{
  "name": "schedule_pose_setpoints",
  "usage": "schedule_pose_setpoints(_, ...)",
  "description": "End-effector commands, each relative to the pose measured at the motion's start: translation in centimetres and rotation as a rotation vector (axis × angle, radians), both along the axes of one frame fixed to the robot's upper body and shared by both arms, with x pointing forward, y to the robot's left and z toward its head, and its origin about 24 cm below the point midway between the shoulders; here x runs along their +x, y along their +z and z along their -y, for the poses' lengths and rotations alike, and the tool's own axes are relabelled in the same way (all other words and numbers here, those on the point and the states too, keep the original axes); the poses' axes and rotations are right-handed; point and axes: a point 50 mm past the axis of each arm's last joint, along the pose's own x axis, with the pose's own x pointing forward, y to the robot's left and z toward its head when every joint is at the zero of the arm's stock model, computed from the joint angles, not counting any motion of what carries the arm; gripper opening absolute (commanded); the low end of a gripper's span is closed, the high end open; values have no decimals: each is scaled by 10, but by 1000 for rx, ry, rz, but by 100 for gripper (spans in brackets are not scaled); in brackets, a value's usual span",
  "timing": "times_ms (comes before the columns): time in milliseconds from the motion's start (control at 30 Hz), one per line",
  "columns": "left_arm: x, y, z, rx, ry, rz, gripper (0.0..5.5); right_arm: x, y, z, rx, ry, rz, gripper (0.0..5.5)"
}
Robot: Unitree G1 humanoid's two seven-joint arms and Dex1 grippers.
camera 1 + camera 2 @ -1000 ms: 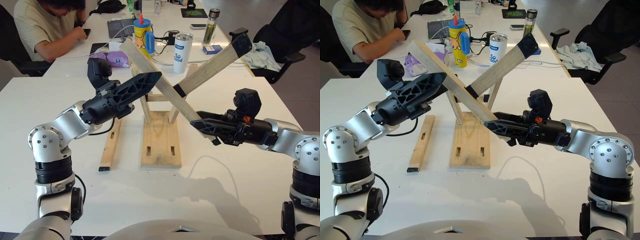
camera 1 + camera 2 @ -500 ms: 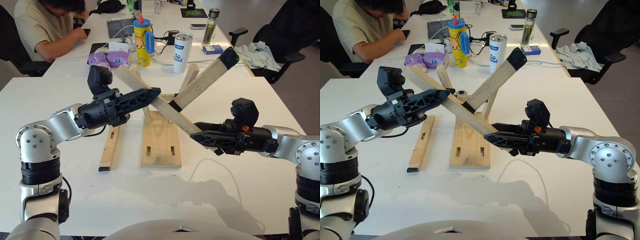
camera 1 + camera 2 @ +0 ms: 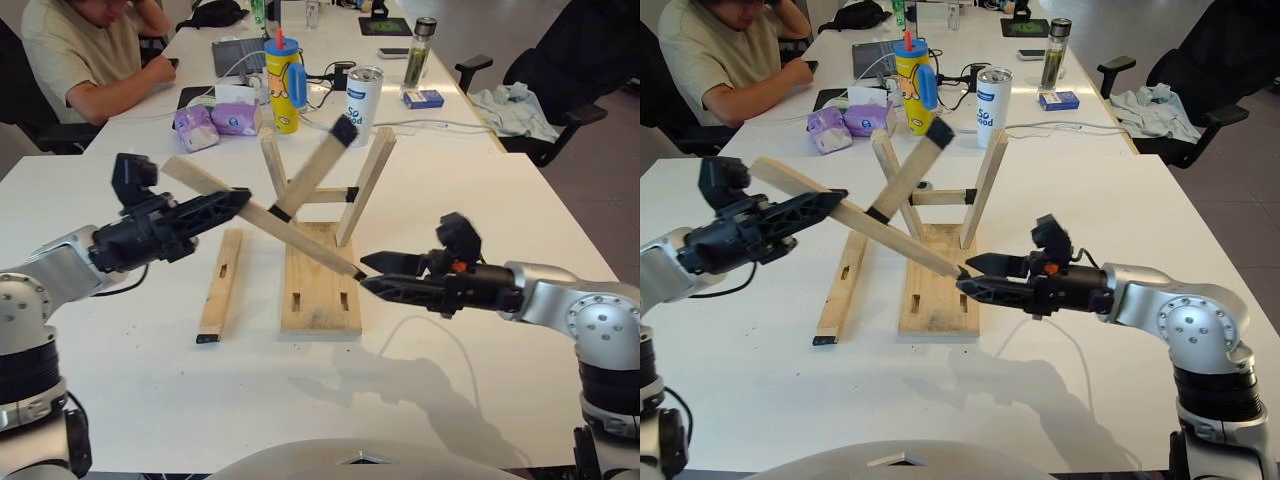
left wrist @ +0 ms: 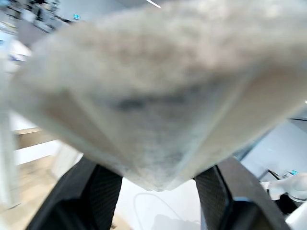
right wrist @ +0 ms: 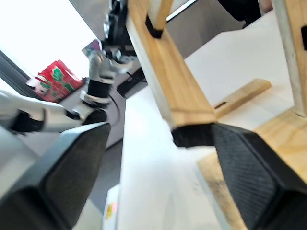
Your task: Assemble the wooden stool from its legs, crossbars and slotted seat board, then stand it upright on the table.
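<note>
While right gripper gapes, leg ends above seat board edge.

Left gripper has drawn back toward the table's left edge and sunk, taking the long leg along. That leg now lies flatter and lower over the seat board. The black-tipped leg crossing it stands steeper, its tip come in from the right rear. Right gripper, clamped before, has spread its fingers around the long leg's capped end.
</note>
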Motion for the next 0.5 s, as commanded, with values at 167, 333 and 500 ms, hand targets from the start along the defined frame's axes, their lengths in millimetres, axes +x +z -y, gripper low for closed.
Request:
schedule_pose_setpoints(167,9,12,-40,154,96,75,206,-10,-68,-44,-412,196,549,401)
schedule_pose_setpoints(333,13,7,-41,177,90,91,206,-6,-81,-43,-414,214,582,401)
schedule_pose_setpoints(500,10,3,-32,217,46,116,206,9,-95,-37,-510,203,633,401)
